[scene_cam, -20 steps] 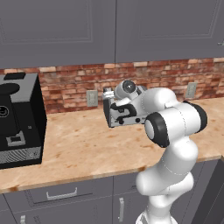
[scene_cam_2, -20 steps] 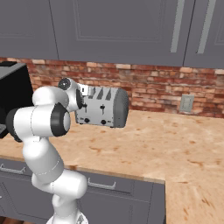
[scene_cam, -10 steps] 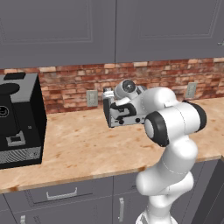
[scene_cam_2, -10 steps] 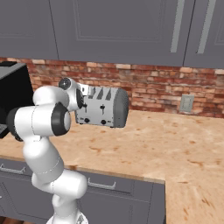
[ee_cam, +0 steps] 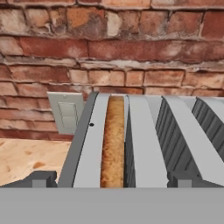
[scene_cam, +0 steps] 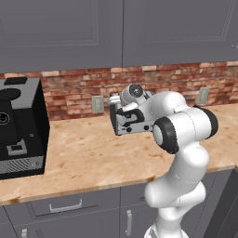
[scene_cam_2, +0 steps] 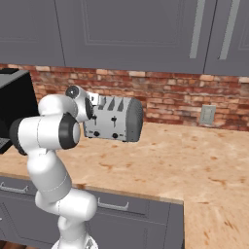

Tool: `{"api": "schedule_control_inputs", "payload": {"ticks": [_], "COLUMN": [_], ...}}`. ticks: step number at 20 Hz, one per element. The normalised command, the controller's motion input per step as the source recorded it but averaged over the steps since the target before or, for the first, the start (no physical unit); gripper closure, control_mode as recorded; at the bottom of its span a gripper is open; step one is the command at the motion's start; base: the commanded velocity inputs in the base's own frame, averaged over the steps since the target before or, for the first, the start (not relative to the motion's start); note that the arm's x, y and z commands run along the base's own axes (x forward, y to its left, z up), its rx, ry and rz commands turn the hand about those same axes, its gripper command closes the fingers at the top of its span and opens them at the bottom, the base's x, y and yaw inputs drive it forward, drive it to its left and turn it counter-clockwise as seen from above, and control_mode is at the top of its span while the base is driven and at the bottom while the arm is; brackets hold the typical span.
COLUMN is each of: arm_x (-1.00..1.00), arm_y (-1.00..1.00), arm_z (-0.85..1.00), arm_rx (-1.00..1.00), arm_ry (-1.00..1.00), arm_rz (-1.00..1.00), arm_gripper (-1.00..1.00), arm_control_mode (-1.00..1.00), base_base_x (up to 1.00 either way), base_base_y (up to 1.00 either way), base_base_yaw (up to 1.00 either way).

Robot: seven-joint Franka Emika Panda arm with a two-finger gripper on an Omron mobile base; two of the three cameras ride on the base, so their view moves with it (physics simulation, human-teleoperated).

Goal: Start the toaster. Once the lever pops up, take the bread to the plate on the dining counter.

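Observation:
The silver-grey toaster [scene_cam: 126,124] [scene_cam_2: 116,119] stands on the kitchen counter against the brick wall, its black levers and knobs on the front face. My hand hovers just above its left end. In the hand view the tan bread [ee_cam: 113,144] sits down in the leftmost slot of the toaster [ee_cam: 146,144], crust edge up. My gripper [ee_cam: 112,179] is open, with one fingertip on each side of that slot and nothing between them. The plate and the dining counter are out of view.
A big black coffee machine [scene_cam: 18,128] [scene_cam_2: 14,109] stands on the counter to the left. Wall outlets [scene_cam: 97,104] [scene_cam_2: 208,115] [ee_cam: 66,113] sit in the brick backsplash. Grey upper cabinets hang above. Bare wood-tone countertop [scene_cam_2: 194,160] stretches to the right of the toaster.

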Motion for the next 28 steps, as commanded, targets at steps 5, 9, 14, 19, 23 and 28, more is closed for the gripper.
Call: {"api": "schedule_control_inputs", "payload": {"ticks": [5, 9, 14, 19, 23, 28], "arm_x": [0.1, 0.14, 0.02, 0.0, 0.0, 0.0], "arm_y": [0.0, 0.0, 0.0, 0.0, 0.0, 0.0], "arm_z": [0.0, 0.0, 0.0, 0.0, 0.0, 0.0], "arm_rx": [0.0, 0.02, 0.01, 0.02, 0.02, 0.02], "arm_ry": [0.0, 0.0, 0.01, 0.02, 0.02, 0.0], "arm_rz": [0.0, 0.0, 0.0, 0.0, 0.0, 0.0], "arm_gripper": [-1.0, -1.0, -1.0, -1.0, -1.0, -1.0], "arm_control_mode": [-1.0, -1.0, -1.0, -1.0, -1.0, -1.0], "base_base_x": [0.0, 0.0, 0.0, 0.0, 0.0, 0.0], "base_base_y": [0.0, 0.0, 0.0, 0.0, 0.0, 0.0], "base_base_yaw": [0.0, 0.0, 0.0, 0.0, 0.0, 0.0]}}
